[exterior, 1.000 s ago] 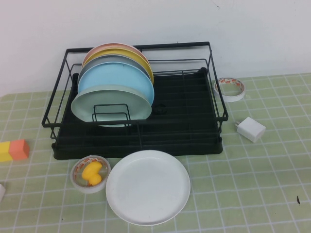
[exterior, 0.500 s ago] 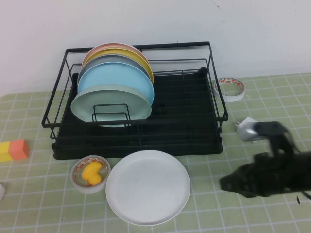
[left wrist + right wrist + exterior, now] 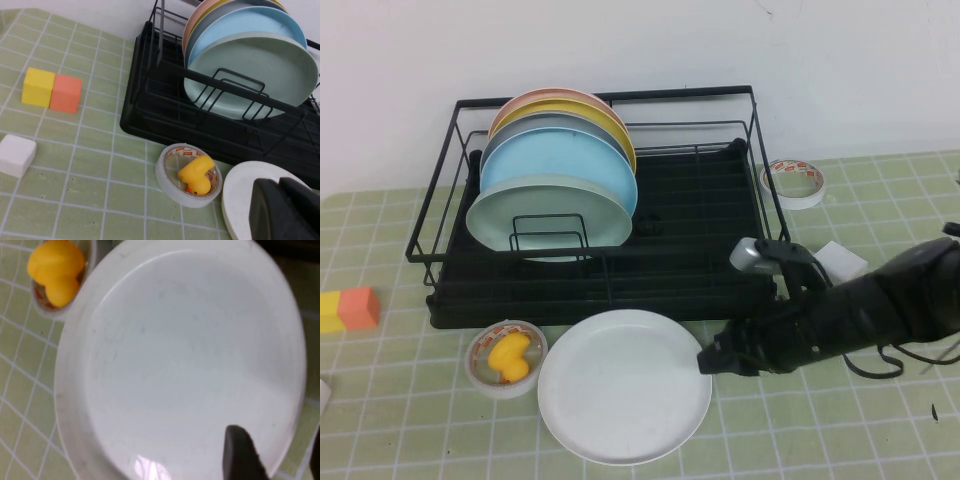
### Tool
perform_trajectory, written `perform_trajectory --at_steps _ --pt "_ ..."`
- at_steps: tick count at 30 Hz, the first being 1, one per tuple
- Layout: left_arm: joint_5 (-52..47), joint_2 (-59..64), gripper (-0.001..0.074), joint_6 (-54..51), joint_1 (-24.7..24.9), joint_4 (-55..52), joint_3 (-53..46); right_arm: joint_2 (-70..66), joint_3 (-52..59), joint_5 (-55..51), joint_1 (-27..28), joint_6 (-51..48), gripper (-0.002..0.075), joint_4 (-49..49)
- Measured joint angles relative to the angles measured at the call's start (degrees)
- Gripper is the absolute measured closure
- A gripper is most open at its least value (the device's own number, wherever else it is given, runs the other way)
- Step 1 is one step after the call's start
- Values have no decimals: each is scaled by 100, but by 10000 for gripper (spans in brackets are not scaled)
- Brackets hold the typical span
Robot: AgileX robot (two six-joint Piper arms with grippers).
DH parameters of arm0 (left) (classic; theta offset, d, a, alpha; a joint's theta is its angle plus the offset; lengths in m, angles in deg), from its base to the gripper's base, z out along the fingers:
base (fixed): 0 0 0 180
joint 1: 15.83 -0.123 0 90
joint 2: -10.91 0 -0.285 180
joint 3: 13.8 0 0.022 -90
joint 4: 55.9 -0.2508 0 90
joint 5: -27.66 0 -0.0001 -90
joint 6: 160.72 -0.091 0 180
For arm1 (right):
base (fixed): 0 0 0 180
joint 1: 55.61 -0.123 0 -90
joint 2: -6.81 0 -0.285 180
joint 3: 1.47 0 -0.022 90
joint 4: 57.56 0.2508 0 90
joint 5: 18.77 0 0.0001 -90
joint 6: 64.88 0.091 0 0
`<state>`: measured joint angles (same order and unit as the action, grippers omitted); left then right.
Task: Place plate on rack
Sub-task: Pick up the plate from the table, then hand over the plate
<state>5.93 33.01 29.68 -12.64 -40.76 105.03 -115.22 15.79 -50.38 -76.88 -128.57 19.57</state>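
The right gripper (image 3: 708, 360) reaches low over the green-checked bench (image 3: 840, 430), its tip at the right edge of the plate (image 3: 624, 385), which lies flat on the bench just in front of the rack (image 3: 605, 200). In the right wrist view the plate (image 3: 185, 360) fills the picture, and one dark finger (image 3: 240, 452) crosses its rim with a second at the picture's corner, so the gripper stands partly open astride the rim and has hold of nothing.

The rack stands just beyond the right gripper, its front tray edge close behind the arm. Five coloured plates stand upright in the wire slots at the rack's far end from the gripper: a mint-green plate (image 3: 548, 212) in front, a light blue plate (image 3: 560, 160) behind it, then grey, yellow and pink.

On the far side of the plate from the right gripper sits a tape roll (image 3: 506, 358) with a yellow rubber duck (image 3: 510, 357) inside, touching or nearly touching the plate's rim. Behind the right arm lie a white charger block (image 3: 840, 258) and a second tape roll (image 3: 794, 183).

The left gripper (image 3: 285, 210) shows only as a dark shape in its own wrist view, over the plate's near edge; it is shut on nothing. Well off from it lie a yellow block (image 3: 39, 87) and an orange block (image 3: 65, 93), touching, and a white block (image 3: 16, 155).
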Motion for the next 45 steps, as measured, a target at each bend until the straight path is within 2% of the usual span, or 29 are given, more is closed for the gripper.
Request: perform_trajectory --at_steps 4,15,18,24,31,34,36,38,41,45 --pt "0 0 738 0 0 11 0 -325 -301 -90 0 41 410 -11" --pt "0 0 738 0 0 17 0 -801 -688 -297 -148 161 417 -125" --pt "0 0 738 0 0 17 0 -840 -714 -234 -186 161 470 -125" --pt "0 0 738 0 0 17 0 -860 -714 -124 -186 171 679 -129" --pt "0 0 729 0 0 184 0 -821 -714 -194 -200 171 713 -176" --pt "-131 0 640 0 0 1094 0 -542 -714 -351 -213 171 713 -215" --pt "-288 0 535 -57 0 1868 0 -240 -714 -452 -254 171 713 -239" --pt "-503 0 398 -225 0 2697 0 159 -714 -475 -360 171 714 -323" --pt "-739 0 241 -501 0 3556 0 768 -714 -496 -683 171 714 -465" --pt "-847 0 171 -642 0 4010 0 1374 -714 -509 -1222 79 714 -512"
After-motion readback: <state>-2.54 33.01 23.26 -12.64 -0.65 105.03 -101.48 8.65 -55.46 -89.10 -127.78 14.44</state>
